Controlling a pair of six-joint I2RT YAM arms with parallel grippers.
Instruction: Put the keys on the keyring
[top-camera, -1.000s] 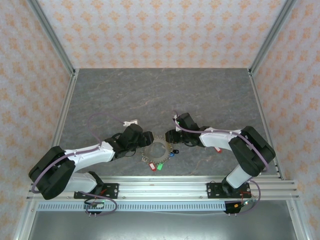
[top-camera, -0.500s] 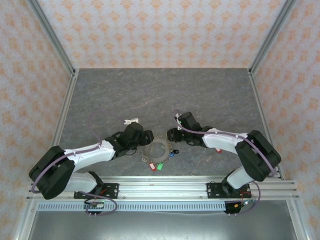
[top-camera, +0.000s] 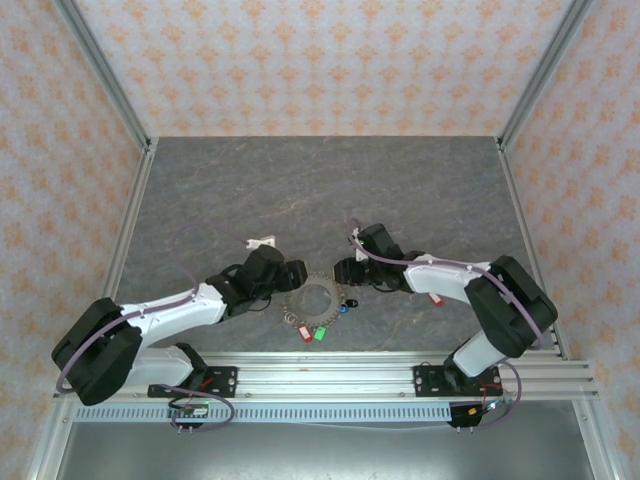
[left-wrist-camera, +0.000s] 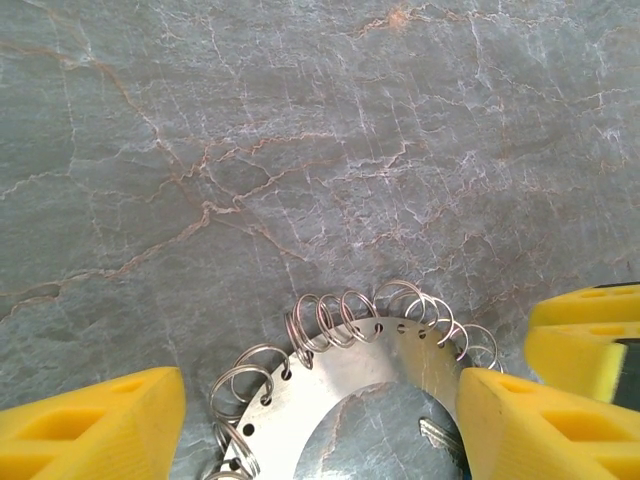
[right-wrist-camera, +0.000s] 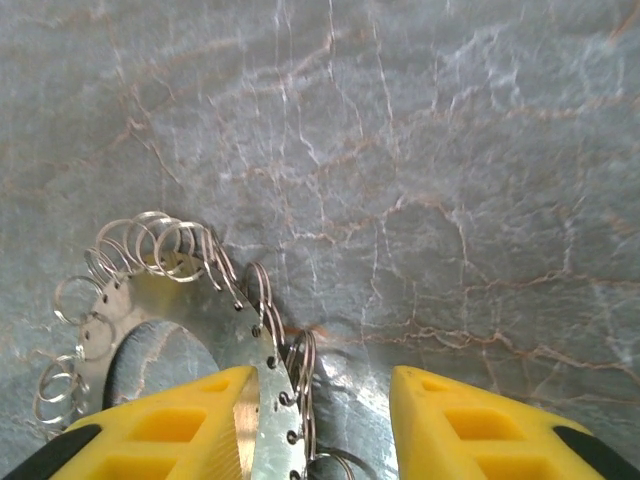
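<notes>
Keyring (right-wrist-camera: 200, 305) lay flat mid-table, near part cut off in wrist views. Left gripper (left-wrist-camera: 320, 400) spread wide astride it, right gripper (right-wrist-camera: 322, 390) parted over its R rim. Keys (top-camera: 318, 331) just nearside, too tiny to make out

Bright, even, diffuse light falls from above, and the arms cast only faint, soft shadows on the desk (top-camera: 300, 180). The overhead view is sharp, its frame posts leaning outward at the edges. In the wrist views the stone veining is crisp. The keyring (left-wrist-camera: 330, 365) gleams with mild glare, and the right end effector's (right-wrist-camera: 320, 425) yellow fingers (right-wrist-camera: 470, 425) look soft at the bottom edge.
</notes>
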